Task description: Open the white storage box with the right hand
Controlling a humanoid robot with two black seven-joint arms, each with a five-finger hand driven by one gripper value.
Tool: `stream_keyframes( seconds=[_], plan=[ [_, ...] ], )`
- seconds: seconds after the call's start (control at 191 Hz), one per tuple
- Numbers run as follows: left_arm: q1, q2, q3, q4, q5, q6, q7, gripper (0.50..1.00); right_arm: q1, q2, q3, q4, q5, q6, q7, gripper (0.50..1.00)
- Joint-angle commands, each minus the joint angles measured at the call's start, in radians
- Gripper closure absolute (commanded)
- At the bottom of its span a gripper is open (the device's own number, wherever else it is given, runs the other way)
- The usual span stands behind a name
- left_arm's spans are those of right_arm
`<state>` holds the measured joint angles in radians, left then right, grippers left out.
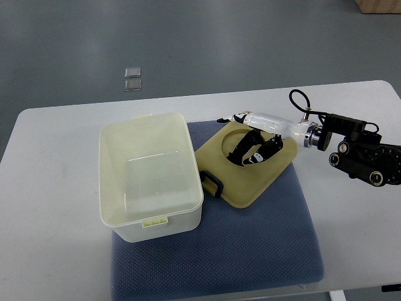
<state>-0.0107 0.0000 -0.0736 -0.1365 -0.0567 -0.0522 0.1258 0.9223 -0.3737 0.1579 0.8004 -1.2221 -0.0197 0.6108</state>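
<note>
The white storage box (150, 216) stands open on a blue mat (276, 251), its inside empty. Its cream lid (250, 182), with a black handle (212, 183), lies to the right of the box and touches the box's right side. My right hand (254, 150) reaches in from the right over the lid's far edge. Its black fingers (241, 150) are open over the lid's surface, and the thumb is hidden. My left arm does not show.
The mat lies on a white table (50, 188) whose far edge runs along the top. Two small clear squares (132, 78) lie on the grey floor beyond the table. A black cable (301, 100) loops above my right wrist.
</note>
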Motion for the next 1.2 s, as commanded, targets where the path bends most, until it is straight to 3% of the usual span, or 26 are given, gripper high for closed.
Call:
stream_keyframes(
  seconds=[0.0, 0.282, 0.496, 0.778, 1.107, 1.196],
  plan=[
    [0.000, 0.000, 0.000, 0.000, 0.000, 0.000, 0.000, 0.500, 0.003, -0.002, 0.000, 0.000, 0.121, 0.004, 0.000, 0.570],
    [0.000, 0.000, 0.000, -0.005, 0.000, 0.000, 0.000, 0.500, -0.002, 0.001, 0.041, -0.001, 0.607, 0.072, 0.000, 0.570],
    [0.000, 0.000, 0.000, -0.003, 0.000, 0.000, 0.000, 0.500, -0.033, 0.001, 0.150, -0.010, 0.808, 0.124, 0.000, 0.570],
    [0.000, 0.000, 0.000, 0.000, 0.000, 0.000, 0.000, 0.500, -0.066, 0.090, 0.173, -0.082, 1.082, 0.124, 0.000, 0.570],
    [0.000, 0.000, 0.000, 0.000, 0.000, 0.000, 0.000, 0.500, -0.092, 0.125, 0.285, -0.086, 1.372, 0.119, -0.144, 0.570],
    [0.000, 0.000, 0.000, 0.000, 0.000, 0.000, 0.000, 0.500, -0.094, 0.136, 0.287, -0.086, 1.377, 0.124, -0.148, 0.570]
  ],
)
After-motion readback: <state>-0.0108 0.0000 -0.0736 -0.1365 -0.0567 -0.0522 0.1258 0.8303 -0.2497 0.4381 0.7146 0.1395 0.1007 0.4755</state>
